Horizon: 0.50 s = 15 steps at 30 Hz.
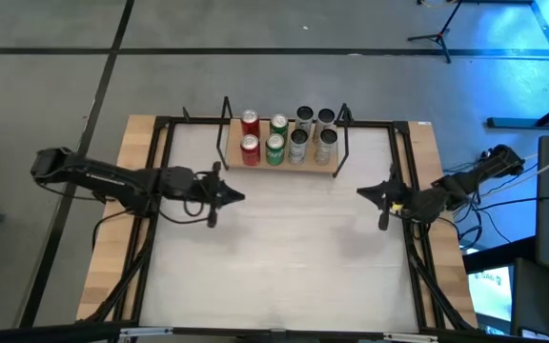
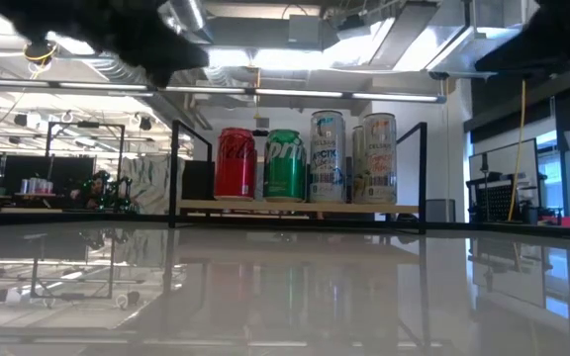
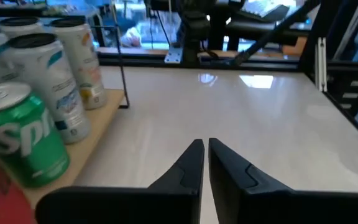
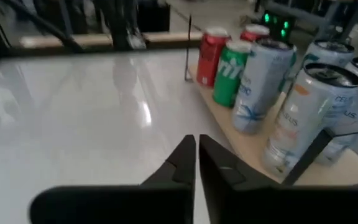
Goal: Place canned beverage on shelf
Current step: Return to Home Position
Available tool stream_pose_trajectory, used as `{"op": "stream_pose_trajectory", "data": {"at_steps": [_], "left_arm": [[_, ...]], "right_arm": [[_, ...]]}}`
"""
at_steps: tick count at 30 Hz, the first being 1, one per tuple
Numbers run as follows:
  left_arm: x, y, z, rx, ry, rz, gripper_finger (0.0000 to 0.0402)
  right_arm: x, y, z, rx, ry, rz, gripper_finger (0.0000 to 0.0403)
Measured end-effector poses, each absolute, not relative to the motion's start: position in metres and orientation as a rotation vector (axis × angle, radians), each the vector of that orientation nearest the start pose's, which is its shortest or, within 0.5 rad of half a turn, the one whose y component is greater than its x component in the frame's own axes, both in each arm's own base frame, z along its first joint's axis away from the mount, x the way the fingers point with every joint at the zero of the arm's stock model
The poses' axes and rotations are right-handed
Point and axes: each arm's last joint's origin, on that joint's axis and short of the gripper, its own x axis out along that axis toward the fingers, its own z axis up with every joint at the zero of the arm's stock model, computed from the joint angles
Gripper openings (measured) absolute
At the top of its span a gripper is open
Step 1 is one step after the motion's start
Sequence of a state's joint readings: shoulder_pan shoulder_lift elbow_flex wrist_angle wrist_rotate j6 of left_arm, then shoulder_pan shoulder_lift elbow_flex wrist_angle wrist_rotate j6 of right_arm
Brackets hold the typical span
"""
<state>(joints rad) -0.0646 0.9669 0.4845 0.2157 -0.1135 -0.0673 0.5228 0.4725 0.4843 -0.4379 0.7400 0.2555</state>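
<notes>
Eight cans (image 1: pixel 274 149) were packed two-deep on shelf (image 2: pixel 295 207), likely to fit; left claw (image 3: pixel 205 146) and right claw (image 4: pixel 196 140) were held clenched, empty, clear over bench (image 1: pixel 284 272).

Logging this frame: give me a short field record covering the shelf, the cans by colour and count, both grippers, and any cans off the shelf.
shelf: wood board with black wire ends, at the far side of the table
red cans: two, at the shelf's left end
green cans: two, beside the red
silver cans: four, on the right half
left gripper: shut, empty, clear of the shelf
right gripper: shut, empty, clear of the shelf
cans off the shelf: none visible
</notes>
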Motion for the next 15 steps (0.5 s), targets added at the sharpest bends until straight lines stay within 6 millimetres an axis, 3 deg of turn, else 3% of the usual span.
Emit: {"op": "stream_pose_trajectory", "data": {"at_steps": [7, 15], "left_arm": [[0.176, -0.008, 0.212, -0.094, 0.160, 0.058, 0.0017], [0.166, -0.007, 0.200, -0.118, 0.113, 0.054, 0.0017]], "right_arm": [[0.089, 0.031, 0.235, 0.042, 0.170, -0.144, 0.0031], [0.088, 0.036, 0.218, 0.001, 0.040, 0.076, 0.0004]]}}
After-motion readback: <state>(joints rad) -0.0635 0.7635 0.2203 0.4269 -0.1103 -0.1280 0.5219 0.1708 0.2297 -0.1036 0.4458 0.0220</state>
